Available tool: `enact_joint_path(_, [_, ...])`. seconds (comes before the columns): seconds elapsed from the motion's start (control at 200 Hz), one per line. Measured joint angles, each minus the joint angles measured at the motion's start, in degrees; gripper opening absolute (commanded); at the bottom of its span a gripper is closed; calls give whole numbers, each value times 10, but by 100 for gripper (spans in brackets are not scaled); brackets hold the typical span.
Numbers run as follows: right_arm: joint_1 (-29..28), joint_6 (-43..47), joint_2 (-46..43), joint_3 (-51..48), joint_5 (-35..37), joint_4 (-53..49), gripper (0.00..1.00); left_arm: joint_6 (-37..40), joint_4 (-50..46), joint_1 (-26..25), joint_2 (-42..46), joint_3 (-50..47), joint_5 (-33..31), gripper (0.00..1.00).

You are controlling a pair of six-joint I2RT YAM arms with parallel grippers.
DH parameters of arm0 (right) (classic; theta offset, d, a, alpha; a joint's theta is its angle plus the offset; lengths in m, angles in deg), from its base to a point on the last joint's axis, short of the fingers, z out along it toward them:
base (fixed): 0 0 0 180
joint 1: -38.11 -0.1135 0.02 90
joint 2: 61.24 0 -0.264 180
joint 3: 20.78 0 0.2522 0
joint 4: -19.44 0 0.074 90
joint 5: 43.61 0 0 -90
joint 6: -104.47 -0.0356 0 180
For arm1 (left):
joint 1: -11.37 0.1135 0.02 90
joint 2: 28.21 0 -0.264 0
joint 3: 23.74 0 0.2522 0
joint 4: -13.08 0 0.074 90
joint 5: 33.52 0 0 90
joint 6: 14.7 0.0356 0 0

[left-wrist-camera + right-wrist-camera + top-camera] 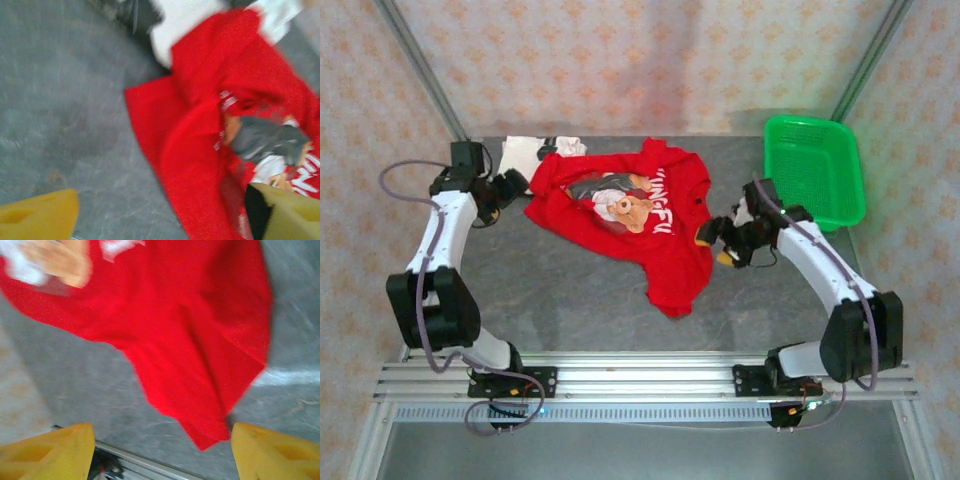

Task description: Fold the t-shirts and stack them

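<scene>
Clearly the folding proper has not begun: the red t-shirt (630, 215) lies crumpled and skewed across the upper middle of the overhead frame on the grey table (570, 300). Its bear print faces up, and one part trails down toward the frame's centre. The white t-shirt (535, 152) sits bunched at upper left, touching the red one's corner; whether it runs beneath I cannot tell. The green plastic basket (815, 170) stands at upper right, apart from both shirts.

The left gripper (510, 190) sits just beside the red shirt's left edge. In its wrist view the yellow fingers (40, 215) stand wide apart with cloth lying below them and nothing pinched. The right gripper (720, 240) is at the shirt's right edge, its fingers (50, 450) spread wide above a pointed red corner, holding nothing.

I judge the step in hand to be spreading the red shirt flat. The next move calls for each gripper to come down on an outer edge, pinch a single layer, and draw the cloth apart so the wrinkles clear before any fold.
</scene>
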Motion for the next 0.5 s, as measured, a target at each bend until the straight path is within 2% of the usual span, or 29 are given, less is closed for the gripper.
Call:
enact_joint_path(0.075, [-23,5,23,-17,11,2,71,-6,3,0,-34,-20,6,70])
enact_joint_path(0.25, [-79,8,42,-43,19,44,70,-16,44,4,-84,-52,14,66])
enact_joint_path(0.5, [-86,8,50,-71,31,66,69,-50,149,5,-149,-46,23,61])
